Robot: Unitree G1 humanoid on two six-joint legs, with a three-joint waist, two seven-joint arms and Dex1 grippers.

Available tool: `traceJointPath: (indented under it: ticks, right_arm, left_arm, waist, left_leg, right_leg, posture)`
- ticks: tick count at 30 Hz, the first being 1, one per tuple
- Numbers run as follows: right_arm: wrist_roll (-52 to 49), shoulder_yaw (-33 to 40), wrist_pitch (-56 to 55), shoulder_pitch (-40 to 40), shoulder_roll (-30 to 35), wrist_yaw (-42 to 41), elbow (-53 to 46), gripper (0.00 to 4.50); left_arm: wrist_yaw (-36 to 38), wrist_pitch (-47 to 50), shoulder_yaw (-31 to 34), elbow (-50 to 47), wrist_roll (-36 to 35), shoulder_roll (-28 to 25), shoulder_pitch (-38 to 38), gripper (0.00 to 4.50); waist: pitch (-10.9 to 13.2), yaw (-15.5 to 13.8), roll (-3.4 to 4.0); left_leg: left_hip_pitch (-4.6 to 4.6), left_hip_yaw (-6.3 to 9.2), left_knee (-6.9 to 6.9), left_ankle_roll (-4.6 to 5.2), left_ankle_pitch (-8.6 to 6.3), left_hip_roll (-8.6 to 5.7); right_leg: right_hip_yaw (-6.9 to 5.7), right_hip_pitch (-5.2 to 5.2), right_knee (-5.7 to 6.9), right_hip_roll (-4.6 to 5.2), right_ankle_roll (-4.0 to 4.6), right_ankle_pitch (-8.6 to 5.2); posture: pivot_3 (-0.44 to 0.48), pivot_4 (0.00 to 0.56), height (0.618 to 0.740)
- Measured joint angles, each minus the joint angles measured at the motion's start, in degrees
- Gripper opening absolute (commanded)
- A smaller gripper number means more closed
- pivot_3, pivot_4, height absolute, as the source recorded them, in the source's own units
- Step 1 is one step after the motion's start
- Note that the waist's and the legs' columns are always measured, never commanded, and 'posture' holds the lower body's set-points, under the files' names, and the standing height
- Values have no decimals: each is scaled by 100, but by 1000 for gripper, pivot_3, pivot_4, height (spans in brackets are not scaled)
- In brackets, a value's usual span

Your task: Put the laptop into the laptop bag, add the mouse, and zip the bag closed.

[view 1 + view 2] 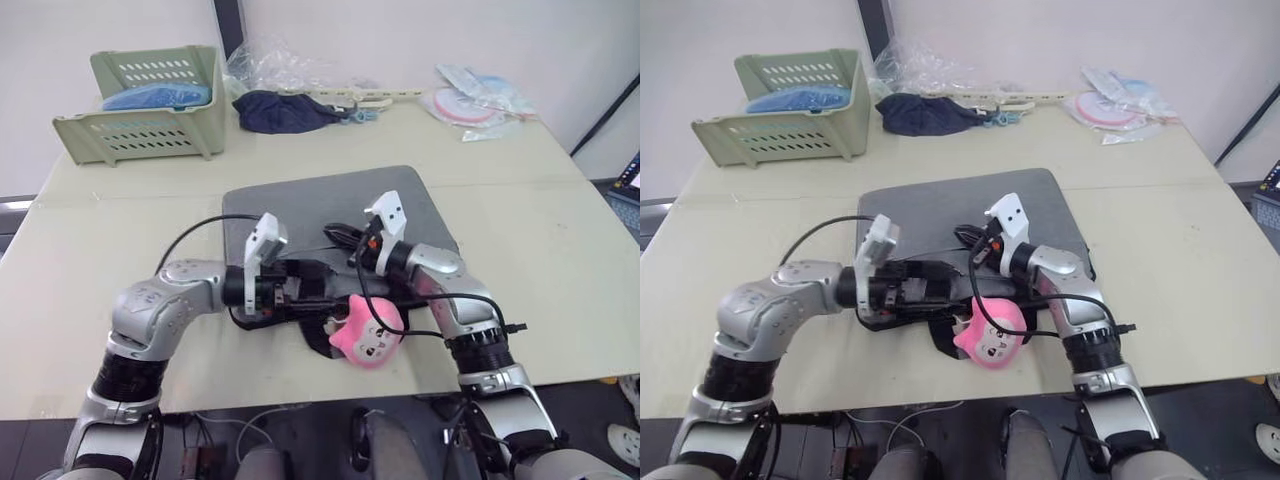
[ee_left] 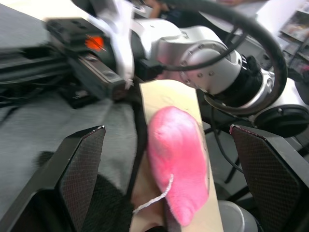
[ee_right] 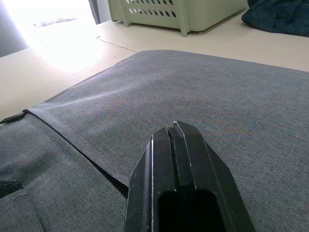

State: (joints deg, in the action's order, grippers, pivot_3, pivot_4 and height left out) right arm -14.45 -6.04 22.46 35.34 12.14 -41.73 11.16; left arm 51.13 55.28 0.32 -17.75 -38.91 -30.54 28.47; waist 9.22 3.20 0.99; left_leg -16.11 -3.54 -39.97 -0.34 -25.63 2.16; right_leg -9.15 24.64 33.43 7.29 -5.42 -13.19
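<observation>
Two grippers over the near edge of the laptop bag [image 1: 330,205], which lies flat mid-table w/ its black handles and zipper side toward me. No laptop or mouse to be seen, so I judge both are prob. already inside and the step in hand is zipping.

My right gripper [image 3: 179,145] has its fingers pressed tight together, nothing visibly between them, hovering low over the grey fabric just beyond a dark seam or zip line. My left gripper [image 2: 164,179] is spread wide, holding nothing, aimed right along the bag's near edge; the pink plush [image 1: 366,330] sits between its fingers, at the bag's near edge, touching the handles.

To zip well, IMO:
- find the zipper pull first; I can't make it out, arms hide that stretch.
- left should pin the bag's near-left corner so the fabric stays taut.
- right should part its fingers, pinch the pull, drag along the zip track, not upward.
- keep clear of the plush and my own cables, which drape across the handles and could snag.

Far side: green basket [image 1: 150,105] at left, navy cloth bundle [image 1: 285,110] and plastic packets [image 1: 480,100] to its right, all well apart from the bag.
</observation>
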Motion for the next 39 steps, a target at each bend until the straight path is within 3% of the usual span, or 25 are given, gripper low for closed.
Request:
traceJointPath:
  ticks: [7, 12, 19, 31, 34, 39]
  right_arm:
    - [-1, -6, 30, 8, -18, 3, -36, 0]
    - [0, -3, 272, -55, -12, 132, -405, 0]
    - [49, -46, 1079, 7, 146, 415, -1228, 0]
    - [-167, 370, 1993, 673, 561, 676, -2257, 0]
    - [-422, 729, 2569, 1058, 822, 762, -2600, 0]
    - [-555, 1459, 3136, 883, 1966, 755, -2512, 0]
  left_arm:
    - [-295, 428, 1195, -156, -551, -772, -301, 4447]
    - [-378, 124, 1820, 374, -437, -1268, -437, 4447]
    - [-333, -257, 1866, 780, -352, -1334, -437, 4447]
    - [-268, -486, 1824, 1043, -279, -1341, -448, 4447]
    - [-200, -588, 1760, 1205, -158, -1371, -449, 4447]
    - [-90, -835, 1827, 1802, 45, -1547, -790, 4447]
  waist:
    - [5, 8, 7]
    - [9, -5, 14]
    - [25, 2, 21]
    - [76, -20, 43]
    - [83, -14, 39]
    - [88, -58, 33]
  left_leg:
    - [-1, 1, 2, -7, 1, 7]
    - [-6, -4, 7, -10, -1, 6]
    - [-44, -46, 7, -18, 4, 1]
    - [-56, -39, 4, -17, 5, -2]
    - [-60, -42, 2, -16, 6, -3]
    - [-63, -43, 3, -14, 6, -6]
  right_leg:
    - [0, 5, 1, -9, 1, -1]
    - [-1, 15, -1, -12, 3, -2]
    - [-10, 87, 8, -15, 3, -1]
    - [-15, 91, 3, -16, 2, -1]
    - [-15, 91, 2, -15, 2, -1]
    - [-16, 91, -1, -14, 2, -1]
  posture:
    - [0, 150, 740]
    - [0, 150, 740]
    - [0, 150, 740]
    - [0, 150, 740]
    - [0, 150, 740]
    - [0, 150, 740]
